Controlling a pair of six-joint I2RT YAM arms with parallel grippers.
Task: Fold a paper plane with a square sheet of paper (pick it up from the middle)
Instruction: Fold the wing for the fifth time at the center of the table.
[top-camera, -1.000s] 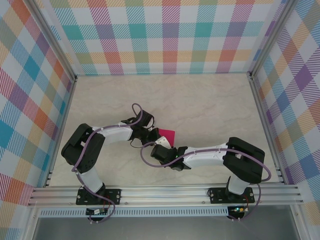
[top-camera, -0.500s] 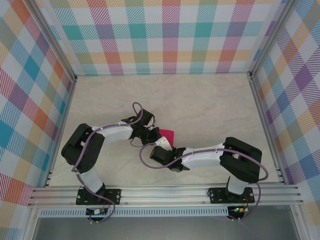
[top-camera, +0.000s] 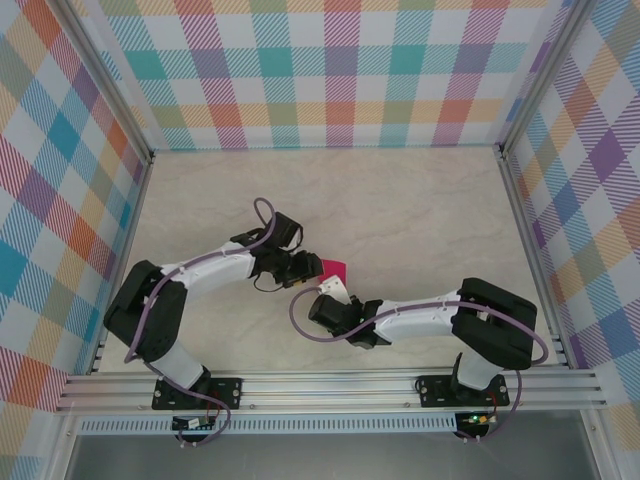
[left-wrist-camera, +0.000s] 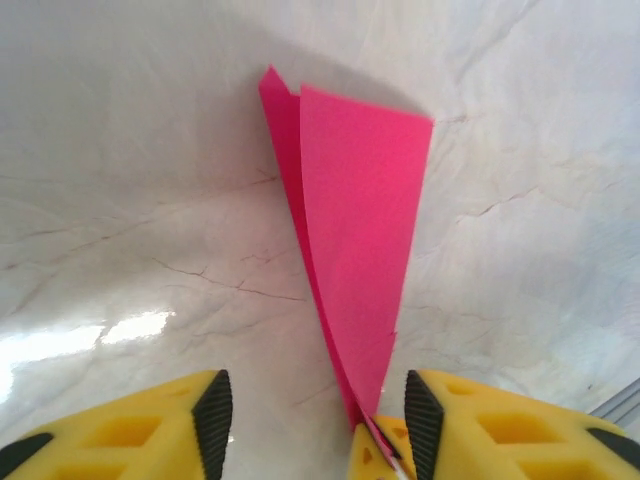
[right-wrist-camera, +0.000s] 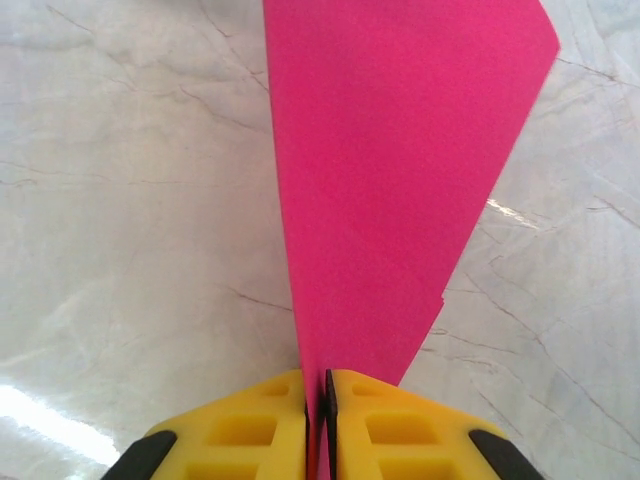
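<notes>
The magenta-pink sheet of paper (top-camera: 334, 268) is folded into a narrow, pointed paper-plane shape and stands on edge above the marble table. My right gripper (right-wrist-camera: 316, 395) is shut on its narrow end, and the wide end fans away from it (right-wrist-camera: 390, 170). My left gripper (left-wrist-camera: 318, 425) is open around that same end. The paper (left-wrist-camera: 360, 220) passes between its pads, closer to the right pad, and I cannot tell if it touches. The right gripper's yellow fingertips (left-wrist-camera: 378, 452) show between the left fingers. In the top view the left gripper (top-camera: 306, 268) is left of the paper and the right gripper (top-camera: 336, 288) just below it.
Marble tabletop (top-camera: 420, 210) enclosed by plaid walls with aluminium posts. The two arms meet near the table's middle. A rail (top-camera: 330, 385) runs along the near edge.
My left gripper has opened and let go of the paper. My right gripper has closed onto its narrow end. The left arm has drawn back a little.
</notes>
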